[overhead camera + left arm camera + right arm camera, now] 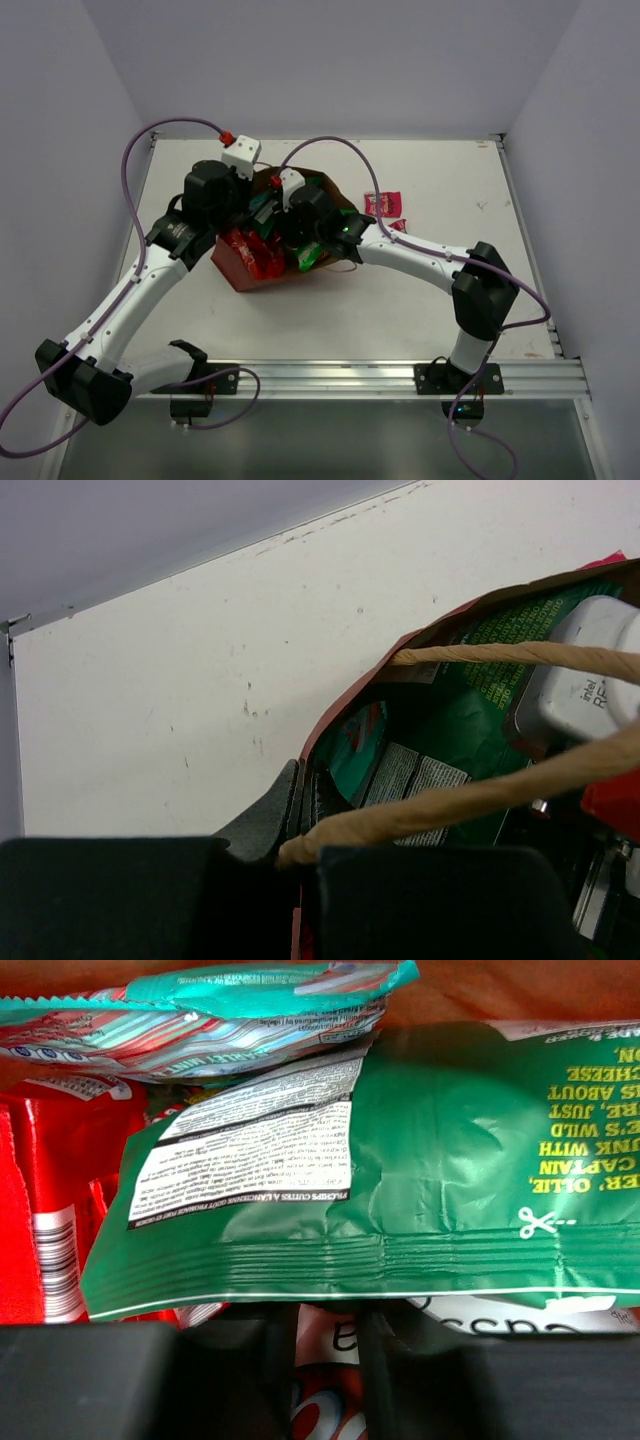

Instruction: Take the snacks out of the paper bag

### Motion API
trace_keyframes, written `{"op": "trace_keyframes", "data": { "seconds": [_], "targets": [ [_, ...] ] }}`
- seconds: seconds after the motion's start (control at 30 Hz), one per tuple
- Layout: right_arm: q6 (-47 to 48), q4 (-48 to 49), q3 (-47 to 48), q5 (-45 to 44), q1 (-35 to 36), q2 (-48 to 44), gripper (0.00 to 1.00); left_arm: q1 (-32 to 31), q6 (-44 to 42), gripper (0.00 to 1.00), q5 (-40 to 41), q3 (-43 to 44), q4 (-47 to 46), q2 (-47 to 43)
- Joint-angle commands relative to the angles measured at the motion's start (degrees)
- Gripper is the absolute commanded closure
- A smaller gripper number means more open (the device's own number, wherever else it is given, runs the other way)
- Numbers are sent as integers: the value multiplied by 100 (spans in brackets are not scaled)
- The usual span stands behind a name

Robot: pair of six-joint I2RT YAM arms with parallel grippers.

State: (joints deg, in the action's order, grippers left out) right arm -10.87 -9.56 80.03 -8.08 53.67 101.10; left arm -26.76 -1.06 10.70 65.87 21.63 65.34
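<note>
My overhead view, paper bag (pixel 240 272) red outside, brown inside, pink packets (pixel 382 204) at its three o'clock, white table (pixel 450 190), tan string handle (pixel 480 790), my right wrist view, green packet (pixel 400 1190) lettered yellow, teal-striped packet (pixel 230 1010) at twelve, red packet (pixel 50 1190) at nine.

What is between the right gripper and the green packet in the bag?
Nothing visible. In the right wrist view the green packet lies directly ahead of the right gripper, unobstructed. A teal packet overlaps its far edge, and red packets sit beside it inside the paper bag.
</note>
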Motion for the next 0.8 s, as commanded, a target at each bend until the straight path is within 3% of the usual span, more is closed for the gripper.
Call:
{"op": "trace_keyframes", "data": {
  "seconds": [0.0,0.17,0.4,0.57,0.7,0.77],
  "targets": [
    [-143,438,-57,-203,-32,-108,79,-13,53,100,2,23,-291,-232],
    [-126,587,-374,77,-32,-721,100,-13,44,100,108,67,-299,-224],
    [155,192,-401,491,-32,-1916,100,-13,53,100,301,102,-291,-215],
    [402,-116,-628,62,-154,-2813,100,-13,36,100,380,84,-308,-232],
    [44,-134,-1181,-519,-1031,-3482,100,-13,-210,100,389,23,-431,-285],
    [-247,-134,-1550,-581,-1919,-3711,100,-13,-368,100,398,14,-493,-294]
  ]
}}
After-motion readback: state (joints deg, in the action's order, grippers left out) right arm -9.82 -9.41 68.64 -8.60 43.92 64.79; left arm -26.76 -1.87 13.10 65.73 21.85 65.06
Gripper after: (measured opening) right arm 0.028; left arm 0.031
